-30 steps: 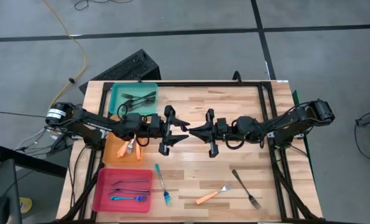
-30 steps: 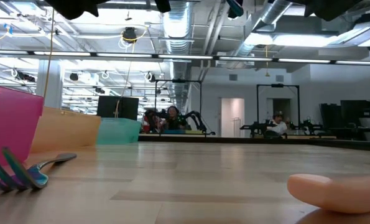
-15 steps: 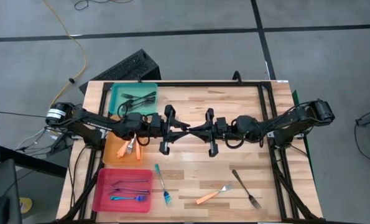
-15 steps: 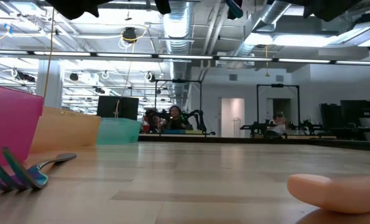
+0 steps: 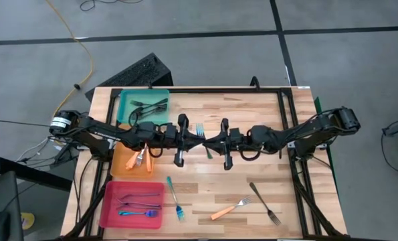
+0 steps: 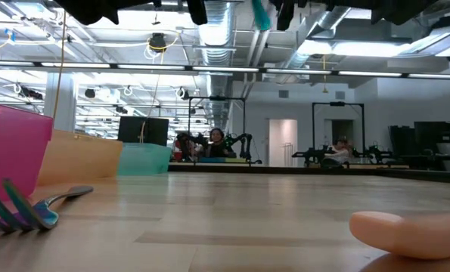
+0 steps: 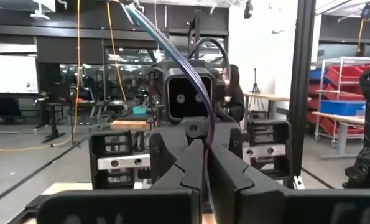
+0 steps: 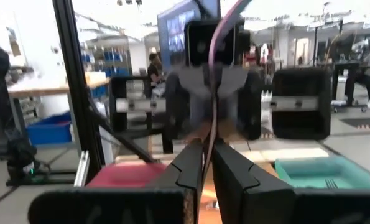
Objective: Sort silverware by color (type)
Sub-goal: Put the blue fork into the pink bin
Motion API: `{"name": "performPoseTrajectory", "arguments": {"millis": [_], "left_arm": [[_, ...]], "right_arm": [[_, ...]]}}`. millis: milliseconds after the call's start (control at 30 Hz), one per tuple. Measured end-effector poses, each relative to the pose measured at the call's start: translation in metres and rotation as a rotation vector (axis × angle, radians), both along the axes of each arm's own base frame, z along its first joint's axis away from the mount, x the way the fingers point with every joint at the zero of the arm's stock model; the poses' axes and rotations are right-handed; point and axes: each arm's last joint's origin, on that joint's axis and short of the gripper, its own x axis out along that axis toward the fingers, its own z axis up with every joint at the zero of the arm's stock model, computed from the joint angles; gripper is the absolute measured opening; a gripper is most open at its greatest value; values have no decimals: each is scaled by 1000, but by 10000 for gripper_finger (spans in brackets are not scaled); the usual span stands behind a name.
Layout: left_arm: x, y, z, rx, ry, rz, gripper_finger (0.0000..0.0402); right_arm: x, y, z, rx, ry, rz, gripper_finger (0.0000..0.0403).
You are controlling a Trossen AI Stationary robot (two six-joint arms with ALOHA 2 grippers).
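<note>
Above the table's (image 5: 252,107) bare middle, left tool (image 5: 197,138) and right tool (image 5: 209,142) both pinch one teal fork (image 5: 202,133).

Both arms are stretched toward the table's middle, grippers tip to tip.
The left gripper (image 5: 197,139) is held above the table and is closed on a fork (image 5: 203,134); its fingers (image 7: 191,163) are pressed together on the thin handle. The right gripper (image 5: 211,141) faces it, with its fingers (image 8: 194,163) set close about the same handle.
</note>
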Motion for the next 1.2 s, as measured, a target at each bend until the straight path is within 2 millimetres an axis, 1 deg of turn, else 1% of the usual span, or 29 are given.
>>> {"name": "performPoseTrajectory", "arguments": {"millis": [267, 500, 800, 933, 1000, 1067, 1200], "left_arm": [[0, 1, 0, 2, 6, 54, 0], [0, 3, -2, 2, 35, 93, 0], [0, 4, -9, 14, 128, 143, 0], [0, 4, -9, 11, 127, 153, 0], [-1, 5, -7, 8, 122, 166, 0], [-1, 5, -6, 3, 113, 182, 0], [-1, 6, -6, 3, 116, 187, 0]], "right_arm": [[1, -1, -4, -9, 38, -6, 57], [2, -8, -15, -6, 147, -21, 57], [1, -2, -28, -16, 282, -7, 58], [0, 0, -29, 2, 291, -5, 60], [0, 0, -31, 1, 307, 1, 71], [0, 0, -33, -1, 325, 5, 91], [-1, 1, -34, 1, 336, 8, 154]]}}
